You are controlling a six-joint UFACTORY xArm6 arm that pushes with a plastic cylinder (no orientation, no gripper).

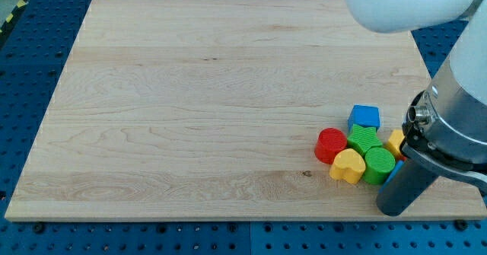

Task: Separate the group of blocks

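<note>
A tight group of blocks sits near the board's lower right. It holds a blue cube [365,117] at the top, a red cylinder [331,145] at the left, a green block [365,139] in the middle, a yellow heart-shaped block [348,166] at the bottom left and a green cylinder [379,164] beside it. An orange-yellow block [395,143] and a sliver of another blue block [391,171] show at the right, partly hidden by the arm. My tip [396,207] rests on the board just below and right of the group, close to the green cylinder.
The wooden board [190,103] lies on a blue perforated table [30,57]. The arm's white and grey body [456,95] covers the board's right edge and upper right corner.
</note>
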